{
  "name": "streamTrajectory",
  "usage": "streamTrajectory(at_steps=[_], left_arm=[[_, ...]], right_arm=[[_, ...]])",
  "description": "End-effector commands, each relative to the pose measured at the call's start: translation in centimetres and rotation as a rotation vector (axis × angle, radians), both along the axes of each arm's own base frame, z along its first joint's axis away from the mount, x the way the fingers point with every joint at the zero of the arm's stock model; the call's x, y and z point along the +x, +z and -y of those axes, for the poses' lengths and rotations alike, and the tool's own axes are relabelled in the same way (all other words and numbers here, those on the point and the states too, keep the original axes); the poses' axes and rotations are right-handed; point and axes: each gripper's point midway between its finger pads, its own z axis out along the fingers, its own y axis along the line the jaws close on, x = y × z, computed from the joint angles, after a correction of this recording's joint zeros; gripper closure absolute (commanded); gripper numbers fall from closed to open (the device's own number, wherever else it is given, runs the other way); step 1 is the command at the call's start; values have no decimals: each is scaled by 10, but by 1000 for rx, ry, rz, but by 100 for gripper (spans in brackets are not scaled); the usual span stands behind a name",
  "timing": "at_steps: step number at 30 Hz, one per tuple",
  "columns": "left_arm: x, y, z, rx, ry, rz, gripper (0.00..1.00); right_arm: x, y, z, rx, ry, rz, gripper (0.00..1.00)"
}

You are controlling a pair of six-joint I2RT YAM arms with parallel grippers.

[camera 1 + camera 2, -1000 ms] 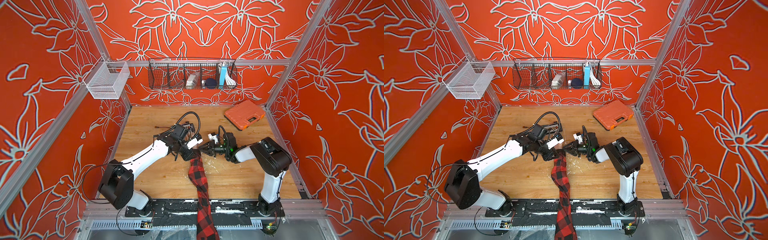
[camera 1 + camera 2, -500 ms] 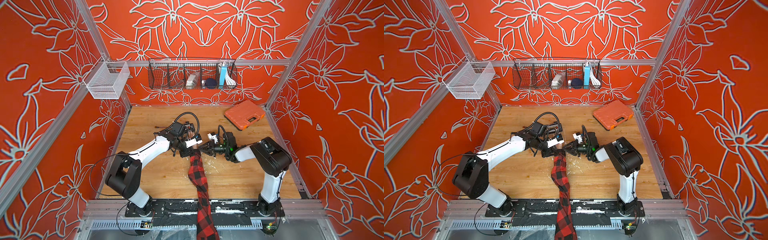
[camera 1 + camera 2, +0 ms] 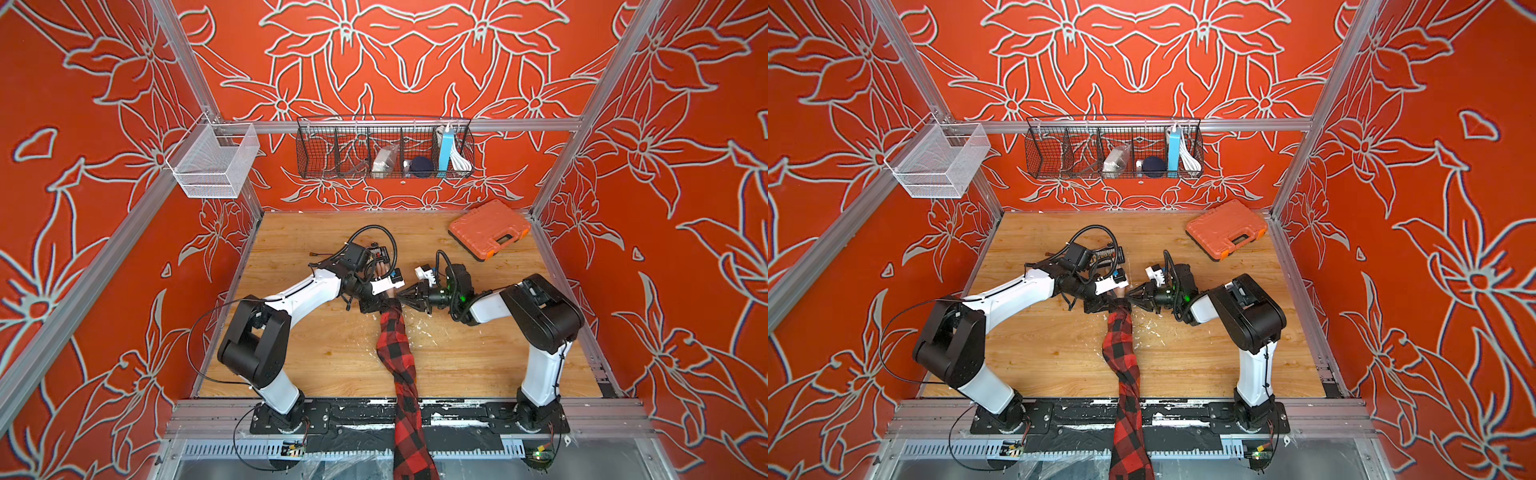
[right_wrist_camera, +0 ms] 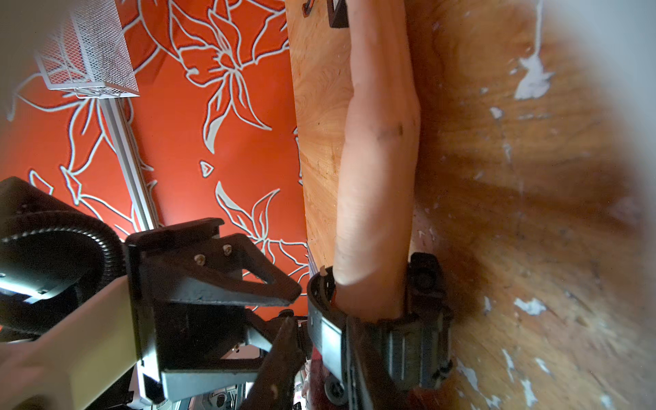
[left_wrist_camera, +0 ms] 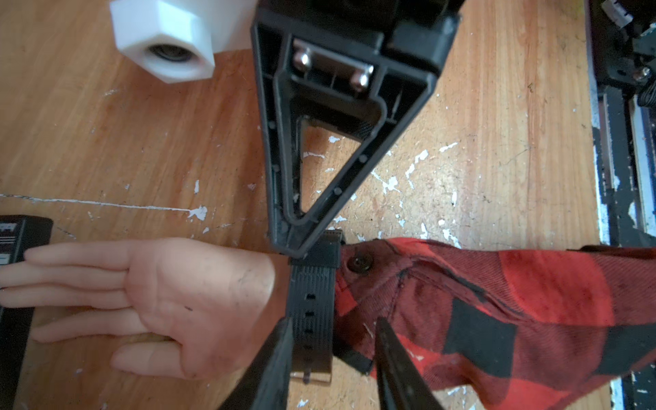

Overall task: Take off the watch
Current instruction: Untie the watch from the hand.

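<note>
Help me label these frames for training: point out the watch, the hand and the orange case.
watch (image 5: 310, 301), left wrist view, ribbed strap.
hand (image 5: 198, 301), left wrist view, its middle.
orange case (image 3: 487, 227), a top view, its lid.

Was a robot lab test cell, alu frame (image 3: 519, 124) w/ orange floral wall panels (image 3: 415, 54), scuffed wood bench (image 3: 340, 357), L arm (image 3: 307, 293) & R arm (image 3: 544, 316) bolted to black front rail (image 3: 357, 415), wire basket (image 3: 320, 153) & mesh basket (image 3: 216, 183) hung off frame, orange hard case (image 3: 486, 228) at back.

Scuffed wooden tabletop (image 3: 332, 357); orange case (image 3: 489, 229) far corner, plaid-sleeved arm (image 3: 395, 345) across the middle
</note>
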Motion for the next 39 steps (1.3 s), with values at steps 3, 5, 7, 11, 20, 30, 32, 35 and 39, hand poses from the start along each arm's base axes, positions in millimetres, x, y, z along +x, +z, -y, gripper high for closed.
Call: streamTrajectory(at_steps=[3,5,7,11,20,30,32,35,39], left_arm=[[5,-1,1,7,-29,12,61],[6,-1,1,8,-31,12,63],[6,-3,0,12,-32,8,67],[5,-5,-1,28,-34,7,68],[10,-7,-10,51,-11,34,51],[2,-15,-4,42,-61,-76,59],[1,-14,-3,33,-64,-81,63],[2,-12,-3,33,-64,-72,71],[4,-3,-1,10,-59,-36,79]], right_arm=[[-1,7,-5,14,25,22,72],[-2,7,-5,14,26,22,72],[-2,7,-5,15,26,20,72],[-2,7,-5,14,26,19,72],[-3,6,-6,14,30,17,73],[-2,7,-7,16,31,15,73],[-1,6,-7,15,29,14,73],[-1,5,-7,13,31,13,74],[-2,5,-6,11,32,12,74]])
